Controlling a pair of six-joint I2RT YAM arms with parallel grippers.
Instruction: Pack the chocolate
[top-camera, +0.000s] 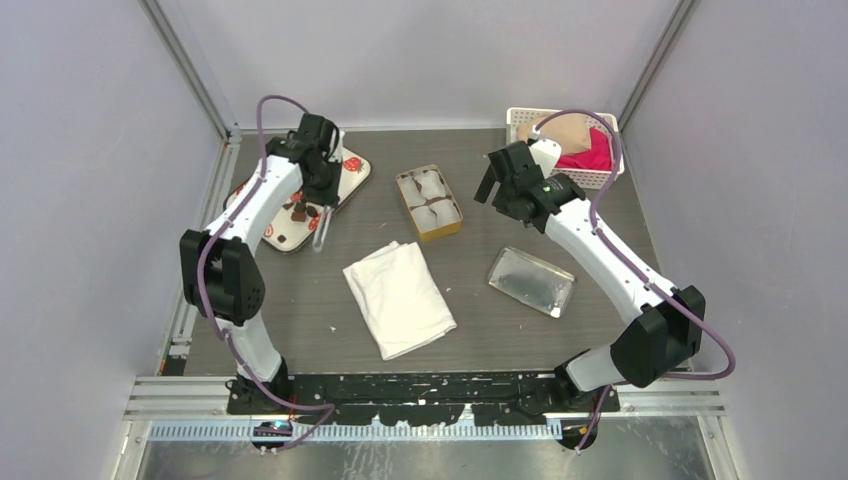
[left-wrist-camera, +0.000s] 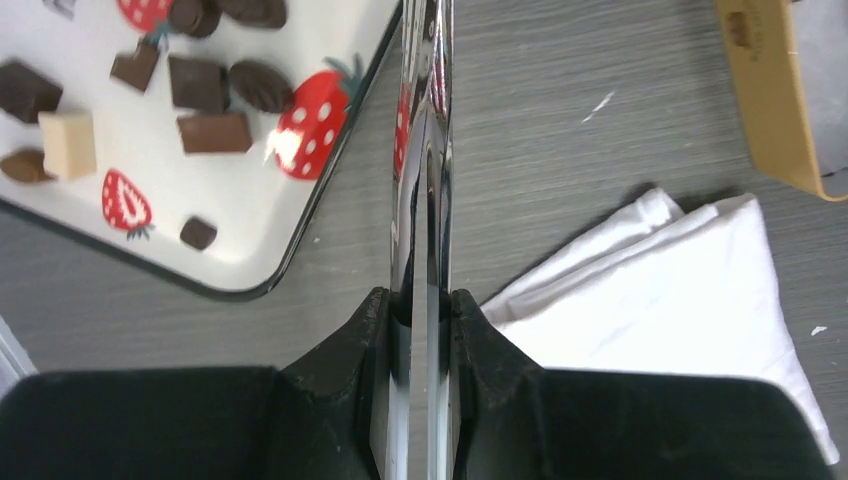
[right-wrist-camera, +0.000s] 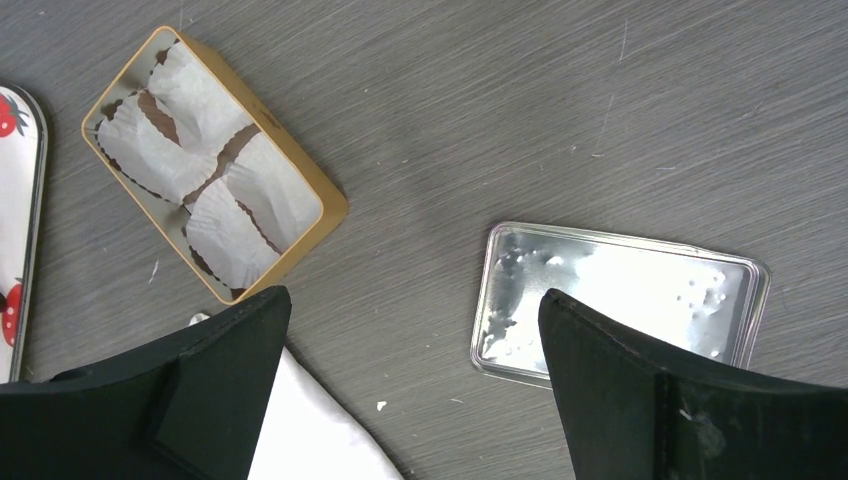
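The left claw (left-wrist-camera: 420, 300) is clenched on a pair of shiny metal tongs (left-wrist-camera: 425, 150). The wrist view shows both black fingers pressed flat against the metal, with the tongs sticking straight out ahead over the grey table (top-camera: 500, 330). The tips run out of that view, so it's hard to say if they're touching anything.

All the chocolate (left-wrist-camera: 215, 132) sits on the white strawberry tray (left-wrist-camera: 300, 230), just left of the tongs. It's a mixed bunch: dark squares, a couple of dark ovals, one pale cube and a small dark lump near the tray's closer corner. From the top camera the tray (top-camera: 352, 178) is at the back left, partly under the left arm.

The right claw (right-wrist-camera: 412, 300) is fully released, with its fingers spread wide and nothing between them. It hangs over bare table between the gold tin (right-wrist-camera: 325, 215) and the flat silver lid (right-wrist-camera: 610, 290). The tin is lined with white paper cups (right-wrist-camera: 160, 150), and no chocolate shows in them.

A folded white cloth (top-camera: 398, 297) lies in the middle of the table, near the tin but apart from it. A white basket (top-camera: 520, 120) with something red in it sits at the back right corner.
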